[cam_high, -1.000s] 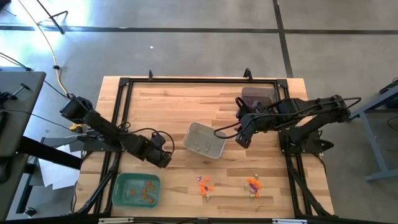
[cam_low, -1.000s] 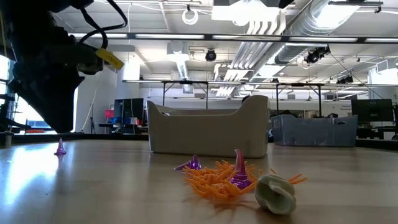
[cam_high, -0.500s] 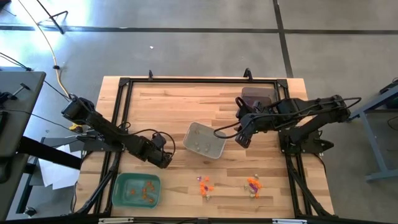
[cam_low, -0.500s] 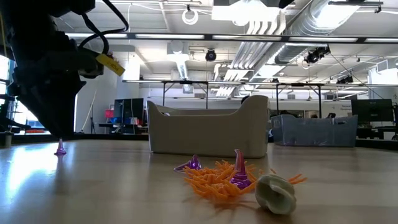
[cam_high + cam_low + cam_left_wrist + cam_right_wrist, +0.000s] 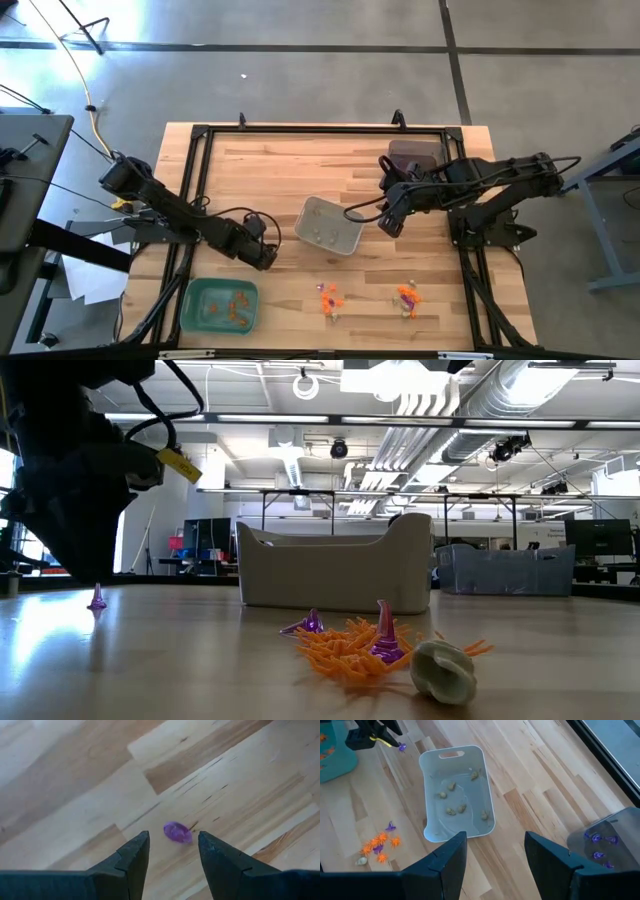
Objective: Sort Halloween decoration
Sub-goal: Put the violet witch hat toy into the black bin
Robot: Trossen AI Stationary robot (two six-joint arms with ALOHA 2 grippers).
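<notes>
The left tool (image 5: 171, 857) is held open just above the worktop (image 5: 270, 160), with a purple trinket (image 5: 177, 832) lying loose on the wood between its fingertips. The right tool (image 5: 495, 852) is also held open and empty, high above the bare wood between the grey tray (image 5: 455, 795) of beige trinkets (image 5: 454, 810) and the dark tray. Orange and purple trinkets (image 5: 329, 297) are scattered near the front edge, orange ones are seen in the green tray (image 5: 190, 310), and purple ones in the dark tray (image 5: 605, 842).
</notes>
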